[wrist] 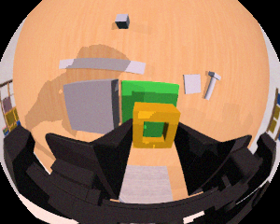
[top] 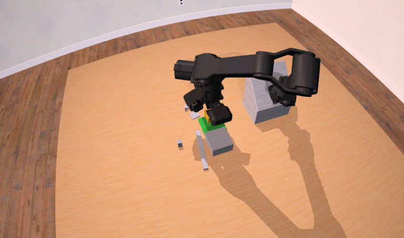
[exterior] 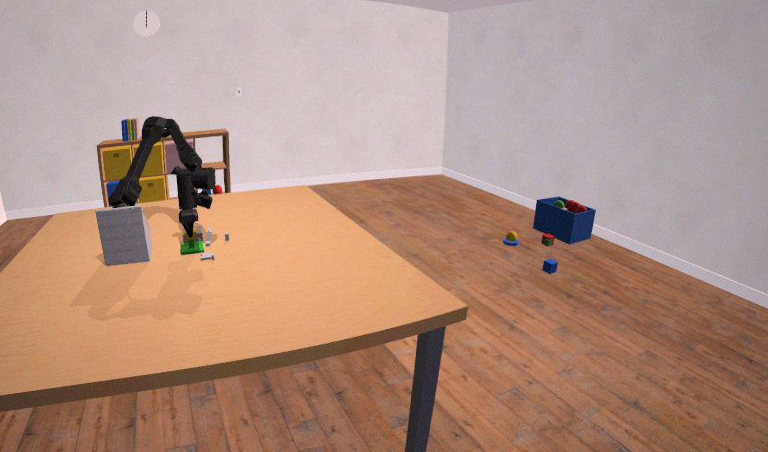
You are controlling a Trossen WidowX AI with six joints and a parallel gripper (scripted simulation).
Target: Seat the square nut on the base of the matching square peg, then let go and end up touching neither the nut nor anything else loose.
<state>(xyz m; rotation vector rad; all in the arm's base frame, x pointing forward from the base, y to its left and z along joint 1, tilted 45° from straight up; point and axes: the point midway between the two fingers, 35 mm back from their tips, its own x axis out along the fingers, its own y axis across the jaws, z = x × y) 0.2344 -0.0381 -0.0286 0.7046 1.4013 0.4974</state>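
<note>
My gripper [wrist: 153, 123] is shut on the yellow square nut [wrist: 155, 126], a hollow square frame. In the wrist view the nut sits over the green square peg and its base [wrist: 150, 96], and green shows through the nut's hole. In the top view the nut [top: 207, 115] is mostly hidden by my fingers [top: 214, 113], right above the green base [top: 209, 125]. A grey block [top: 219, 141] adjoins the green base. In the exterior view the gripper [exterior: 189, 226] points straight down over the green base [exterior: 192, 247].
A tall grey pedestal [top: 264, 92] holds the arm's base. Loose grey pieces lie near: a long bar [top: 201, 149], a small cube [top: 180, 143], a flat plate [top: 194, 115] and a small bolt [wrist: 211, 84]. A shelf [exterior: 164, 164] stands behind the table.
</note>
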